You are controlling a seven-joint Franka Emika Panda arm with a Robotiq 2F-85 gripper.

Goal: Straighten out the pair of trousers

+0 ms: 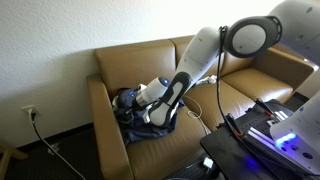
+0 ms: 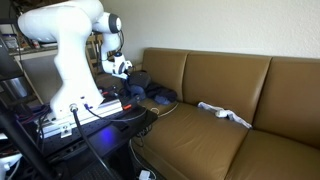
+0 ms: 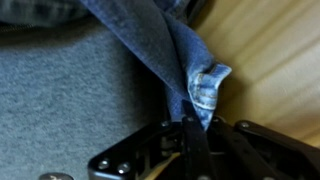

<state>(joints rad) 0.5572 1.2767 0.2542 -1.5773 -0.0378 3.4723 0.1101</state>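
The fingers [image 3: 192, 138] are clenched on a fold of the trousers [image 3: 150, 60]. The denim lies bunched at one end of the couch [image 1: 140, 62].

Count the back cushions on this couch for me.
3. One back cushion sits behind the trousers, one is in the middle, and one is at the far end, cut by the picture's edge; more could lie beyond it.

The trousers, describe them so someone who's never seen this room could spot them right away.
Find the long tan sofa. At one end of its seat lies a crumpled heap, the trousers, pinched by the end effector. They are dark blue denim, unlike the small white cloth further along the seat.
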